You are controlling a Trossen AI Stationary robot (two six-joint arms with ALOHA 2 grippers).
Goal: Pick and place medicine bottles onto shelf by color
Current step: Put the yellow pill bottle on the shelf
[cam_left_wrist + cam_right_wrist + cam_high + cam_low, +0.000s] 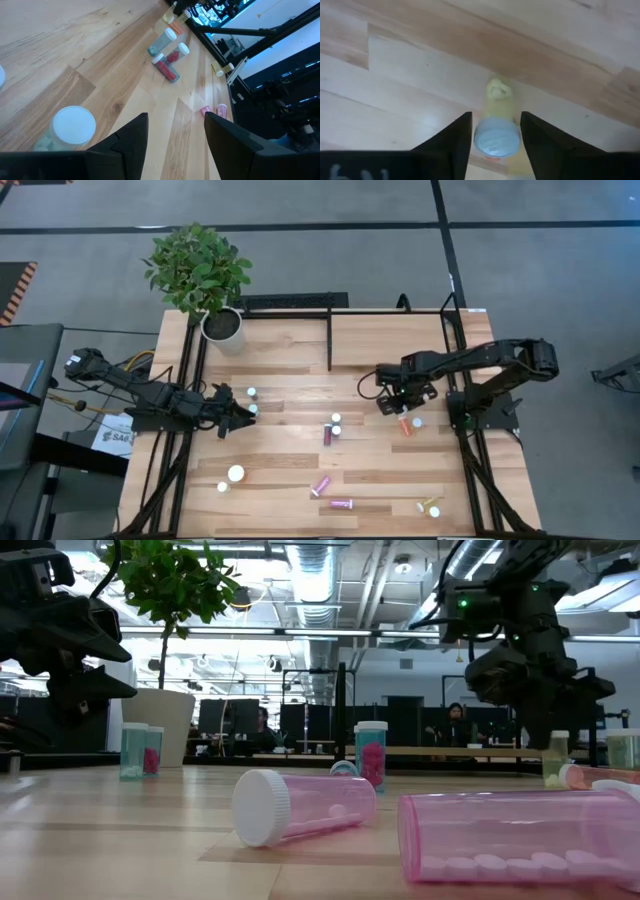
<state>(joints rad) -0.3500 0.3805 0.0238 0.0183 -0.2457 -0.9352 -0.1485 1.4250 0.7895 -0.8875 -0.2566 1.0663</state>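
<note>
My right gripper (496,131) points down at the table's right middle (392,404), closing on a small yellow medicine bottle (497,107) with a white cap; the gripper hides it in the high view. My left gripper (176,131) hovers open at the left middle (245,418), near two upright bottles (251,392), (251,409). Other bottles stand or lie scattered: a maroon group (331,430), an orange one (406,425), two pink ones lying (321,485), (341,504). The shelf's black frame (330,340) stands at the far side. My right gripper has the yellow bottle's white cap (496,142) between its two fingers, one on each side of it. The fingers come from above, pointing steeply down. The bottle stands upright with its bottom on the table (556,778).
A potted plant (222,325) stands at the far left corner. A larger white-capped bottle (236,474) and a small one (222,487) sit near left; a yellow one (430,504) lies near right. Bare wood lies in the table's far middle.
</note>
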